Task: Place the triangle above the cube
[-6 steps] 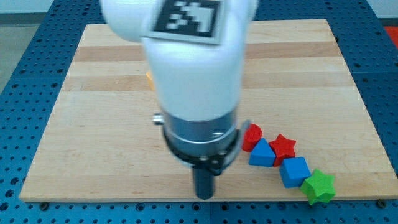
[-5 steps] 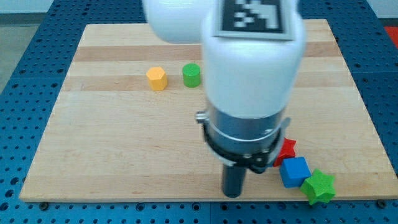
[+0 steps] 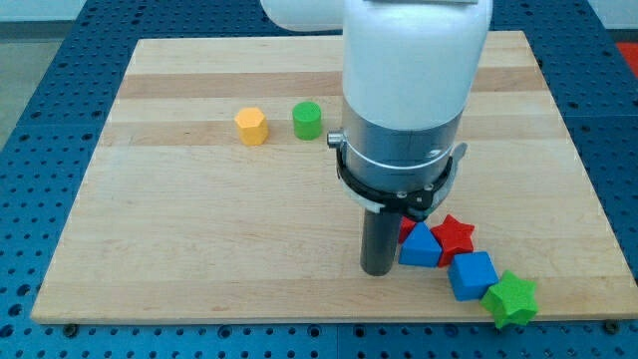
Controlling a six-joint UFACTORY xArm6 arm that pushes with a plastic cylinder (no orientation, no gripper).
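The blue triangle (image 3: 422, 247) lies near the board's bottom right. The blue cube (image 3: 472, 275) sits just below and to its right. My tip (image 3: 377, 269) rests on the board right beside the triangle's left side, touching or nearly so. A red star (image 3: 457, 235) sits to the triangle's upper right. A red block (image 3: 408, 227) above the triangle is mostly hidden behind my rod. A green star (image 3: 512, 299) lies at the cube's lower right.
A yellow hexagonal block (image 3: 251, 127) and a green cylinder (image 3: 307, 121) stand at the view's upper left of centre. The wooden board (image 3: 150, 249) ends close below the block cluster, with blue pegboard around it.
My arm has swung from the view's left to the right, then up a little, and my tip now stands against the blue triangle's left side. The blocks have not visibly shifted.
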